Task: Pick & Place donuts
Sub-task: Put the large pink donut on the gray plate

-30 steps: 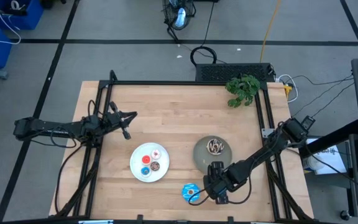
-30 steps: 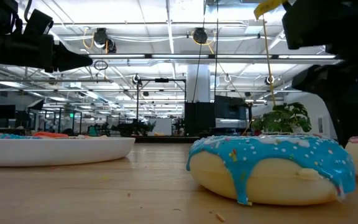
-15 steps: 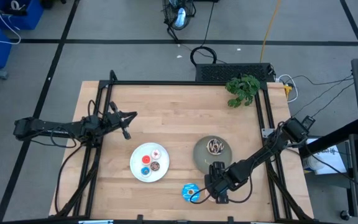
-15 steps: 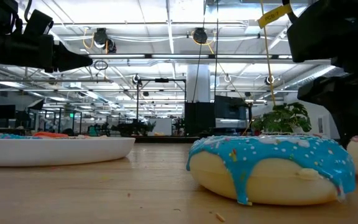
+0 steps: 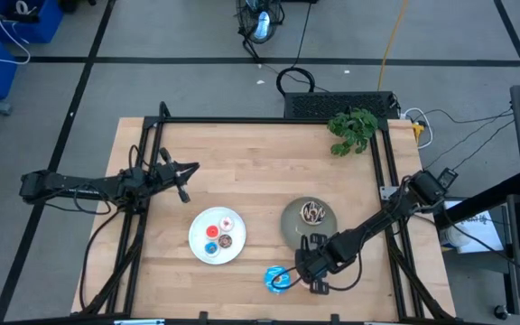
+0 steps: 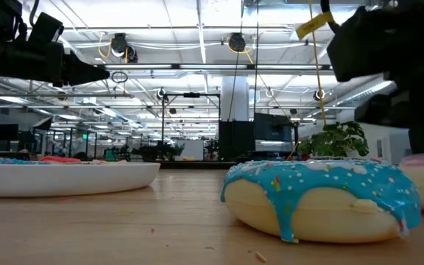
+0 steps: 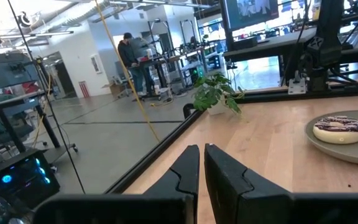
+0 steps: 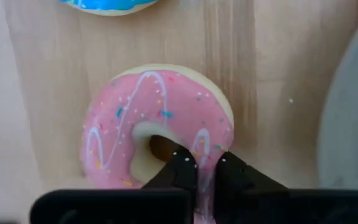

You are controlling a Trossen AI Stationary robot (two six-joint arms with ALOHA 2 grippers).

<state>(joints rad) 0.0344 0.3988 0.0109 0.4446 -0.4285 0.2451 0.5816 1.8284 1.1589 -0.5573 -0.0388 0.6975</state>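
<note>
A pink donut (image 8: 160,118) with pale drizzle lies on the wood beside the blue sprinkled donut (image 5: 276,277) near the table's front edge. My right gripper (image 8: 207,168) stands over it, shut on it, and hides it in the high view (image 5: 309,269). A dark brown drizzled donut (image 5: 313,213) lies on the grey plate (image 5: 294,233). Several tiny donuts lie on the white plate (image 5: 199,240). My left gripper (image 5: 186,171) hovers shut and empty at the table's left. My right gripper pinches the pink donut's ring wall (image 8: 207,144) between its two fingers. One finger (image 8: 178,163) reaches into the hole and the other (image 8: 234,169) is at the outer side. The fingers come from above, pointing down. The donut lies flat; whether it is clear of the table I cannot tell.
A small green plant (image 5: 352,128) stands at the far right of the table. The grey plate's rim (image 8: 353,124) is close beside the pink donut. The blue donut (image 6: 322,195) lies just to its other side. Black frame rails (image 5: 269,120) run along the table's edges.
My right gripper has shifted a little toward the table's left and far edge over the pink donut and has shut on it. The blue donut has stayed where it was.
</note>
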